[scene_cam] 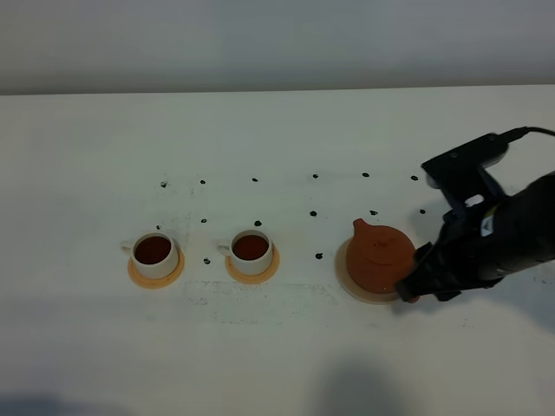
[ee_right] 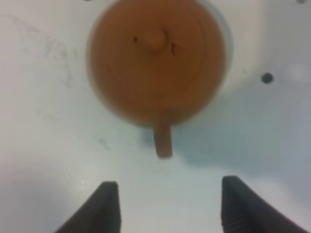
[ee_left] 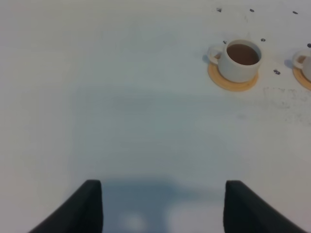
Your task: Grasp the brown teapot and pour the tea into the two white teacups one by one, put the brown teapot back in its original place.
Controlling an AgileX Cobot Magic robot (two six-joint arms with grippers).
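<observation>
The brown teapot (scene_cam: 380, 258) stands upright on its pale beige coaster (scene_cam: 349, 283), spout toward the cups. My right gripper (scene_cam: 413, 289) sits just right of the pot, open. In the right wrist view its fingers (ee_right: 106, 206) stand wide apart behind the teapot (ee_right: 155, 58), and the loop handle (ee_right: 164, 141) is free of them. The two white teacups (scene_cam: 156, 253) (scene_cam: 251, 250) rest on orange saucers at the left and hold dark tea. My left gripper (ee_left: 163, 189) hangs open over bare table, with one teacup (ee_left: 240, 58) ahead and the other (ee_left: 306, 65) at the frame's edge.
Small black marks (scene_cam: 314, 212) dot the white table (scene_cam: 277, 347) around the cups and teapot. The right arm (scene_cam: 494, 234) reaches in from the right edge. The left arm is out of the exterior high view.
</observation>
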